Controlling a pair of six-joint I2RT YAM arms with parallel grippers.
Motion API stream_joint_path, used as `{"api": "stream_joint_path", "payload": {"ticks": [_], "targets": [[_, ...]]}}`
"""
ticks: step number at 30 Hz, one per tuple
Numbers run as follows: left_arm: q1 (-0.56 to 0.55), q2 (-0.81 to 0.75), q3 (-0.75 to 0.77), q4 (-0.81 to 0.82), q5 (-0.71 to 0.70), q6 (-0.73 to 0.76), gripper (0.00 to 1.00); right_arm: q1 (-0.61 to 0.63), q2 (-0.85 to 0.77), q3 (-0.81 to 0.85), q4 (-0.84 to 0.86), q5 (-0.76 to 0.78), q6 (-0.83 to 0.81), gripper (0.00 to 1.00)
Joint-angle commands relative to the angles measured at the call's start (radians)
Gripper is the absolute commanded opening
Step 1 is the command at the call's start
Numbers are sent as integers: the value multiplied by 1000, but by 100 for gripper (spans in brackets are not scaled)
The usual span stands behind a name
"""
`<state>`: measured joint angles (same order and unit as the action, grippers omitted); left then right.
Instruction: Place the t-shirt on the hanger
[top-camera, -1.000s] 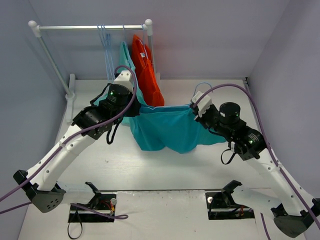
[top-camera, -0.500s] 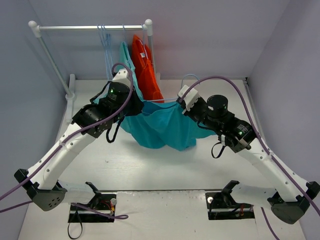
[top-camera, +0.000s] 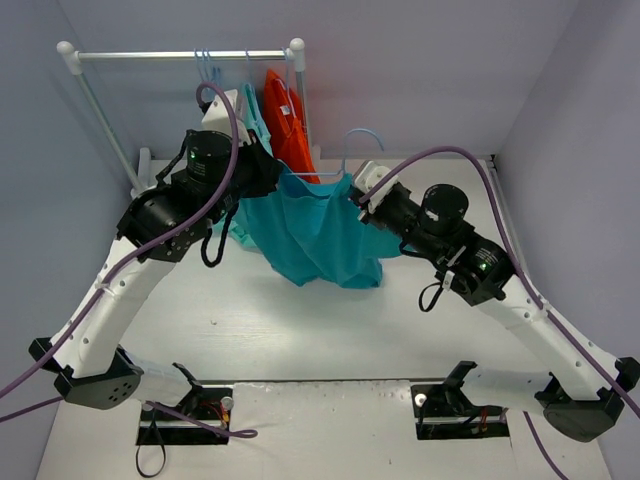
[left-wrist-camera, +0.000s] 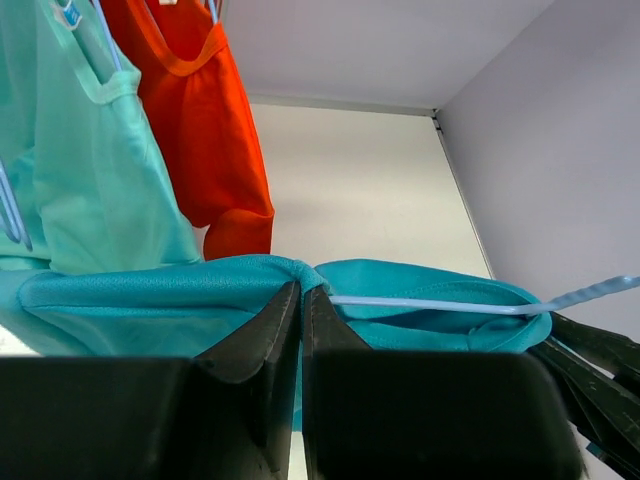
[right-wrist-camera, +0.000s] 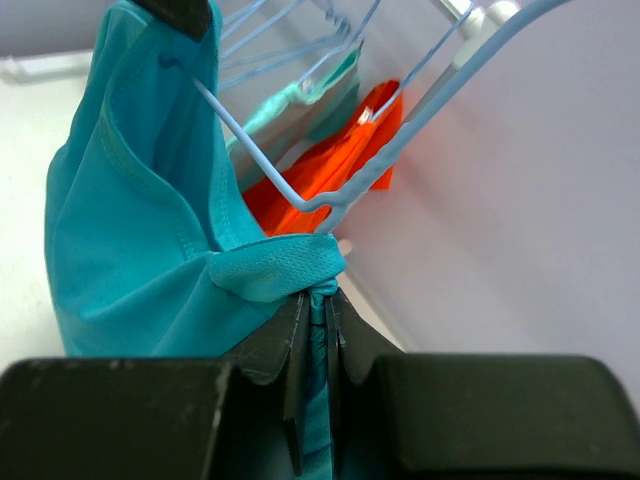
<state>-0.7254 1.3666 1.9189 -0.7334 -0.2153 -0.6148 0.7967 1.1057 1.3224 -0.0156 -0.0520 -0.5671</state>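
Observation:
The deep teal t-shirt (top-camera: 318, 232) hangs in the air between my two grippers, on a pale-blue hanger (top-camera: 352, 150) whose hook sticks up above it. My left gripper (top-camera: 272, 172) is shut on the shirt's left shoulder, seen in the left wrist view (left-wrist-camera: 300, 290) with the hanger's bar (left-wrist-camera: 430, 304) running right from the jaws. My right gripper (top-camera: 357, 197) is shut on the shirt's right shoulder, seen in the right wrist view (right-wrist-camera: 318, 296) just under the hanger's frame (right-wrist-camera: 340, 195). The shirt (right-wrist-camera: 140, 250) droops below.
A white rail (top-camera: 180, 56) stands at the back left with several empty pale-blue hangers (top-camera: 210, 90), a mint-green garment (top-camera: 254, 112) and an orange garment (top-camera: 290, 130). The left gripper is close beside them. Grey walls close in both sides.
Both grippers have lifted the shirt and hanger up and back toward the rail. The right gripper moved left, so the shirt is bunched narrower and the hook now shows above it.

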Motion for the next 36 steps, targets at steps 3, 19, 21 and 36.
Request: {"api": "stream_joint_path", "payload": {"ticks": [3,19,21,36], "targets": [[12,36,100,22,10,92,0,3,-18,19,258,-74,-10,0],[12,8,86,0,117,216,0,1,-43,-65,278,-174,50,0],[12,-1,72,1,121,251,0,0,-55,-89,278,-180,63,0],[13,-22,-23,4,176,300,2,-7,-89,-184,364,-208,151,0]]}}
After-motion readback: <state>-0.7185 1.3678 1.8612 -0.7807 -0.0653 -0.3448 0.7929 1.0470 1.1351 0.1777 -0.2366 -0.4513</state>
